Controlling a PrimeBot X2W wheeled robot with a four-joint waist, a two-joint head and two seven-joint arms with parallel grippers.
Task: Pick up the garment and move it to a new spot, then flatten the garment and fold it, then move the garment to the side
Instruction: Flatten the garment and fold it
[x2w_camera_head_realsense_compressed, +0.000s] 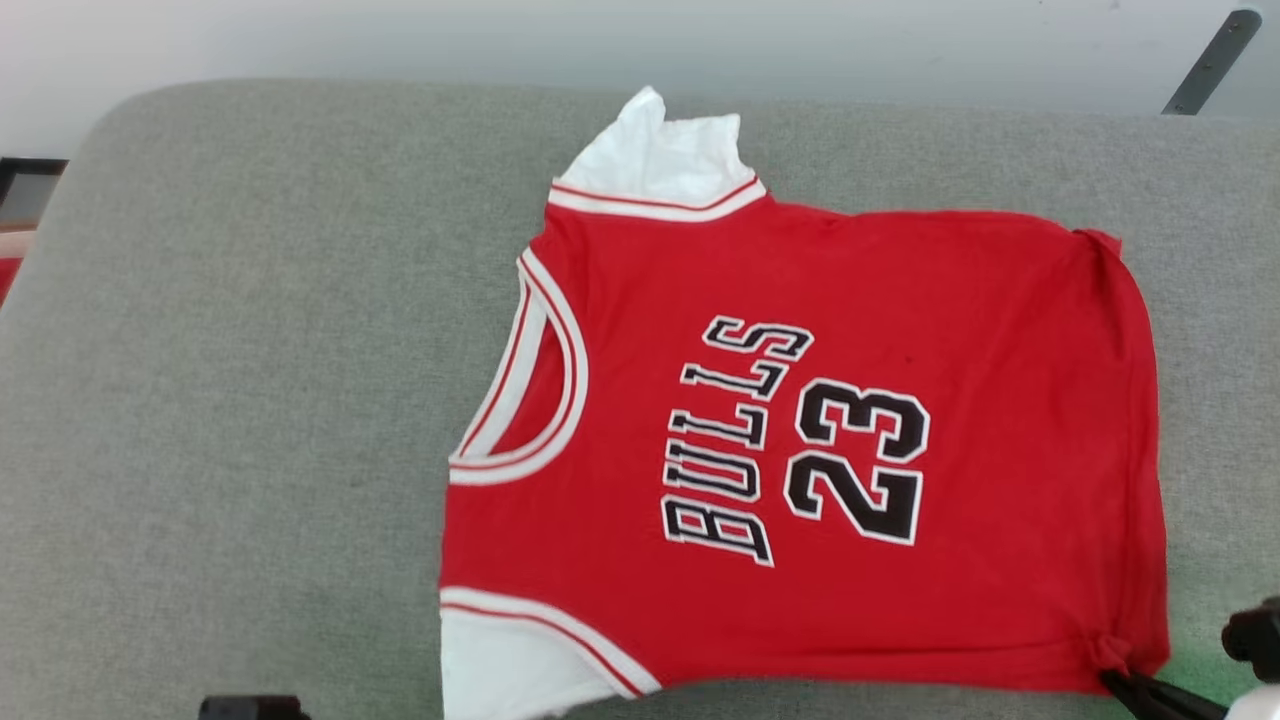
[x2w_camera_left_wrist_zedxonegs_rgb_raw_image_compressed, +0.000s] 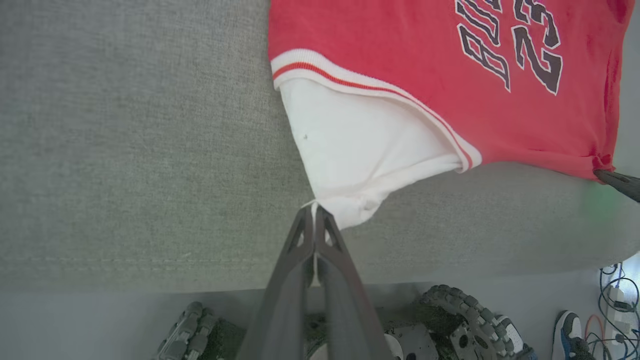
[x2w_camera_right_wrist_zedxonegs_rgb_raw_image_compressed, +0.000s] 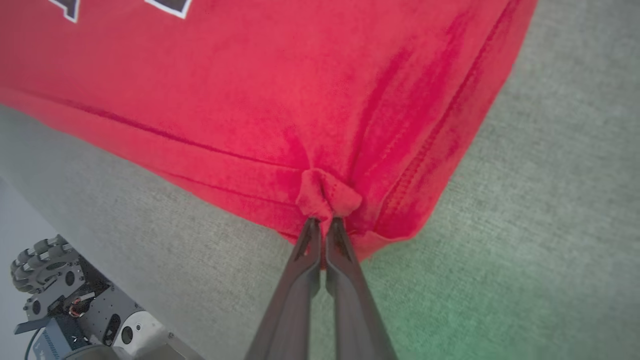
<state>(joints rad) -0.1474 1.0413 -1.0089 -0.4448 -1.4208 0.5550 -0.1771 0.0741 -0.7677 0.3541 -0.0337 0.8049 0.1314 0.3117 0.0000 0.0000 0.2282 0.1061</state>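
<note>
the garment (x2w_camera_head_realsense_compressed: 800, 280) is spread chest-up on the grey padded table (x2w_camera_head_realsense_compressed: 250, 400). the tip of its near white sleeve (x2w_camera_left_wrist_zedxonegs_rgb_raw_image_compressed: 360, 150) is pinched in the closed left gripper (x2w_camera_left_wrist_zedxonegs_rgb_raw_image_compressed: 315, 214), and its near hem corner (x2w_camera_right_wrist_zedxonegs_rgb_raw_image_compressed: 327, 192) in the closed right gripper (x2w_camera_right_wrist_zedxonegs_rgb_raw_image_compressed: 322, 222). flattening is judged to be in hand. next, an even pull on both grips is called for, so that the near edge is drawn straight before folding.

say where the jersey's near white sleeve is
The white fabric sleeve lies at the head view's bottom edge, left of centre, on the grey cushion, its tip pinched in the left gripper's dark fingers.
</note>
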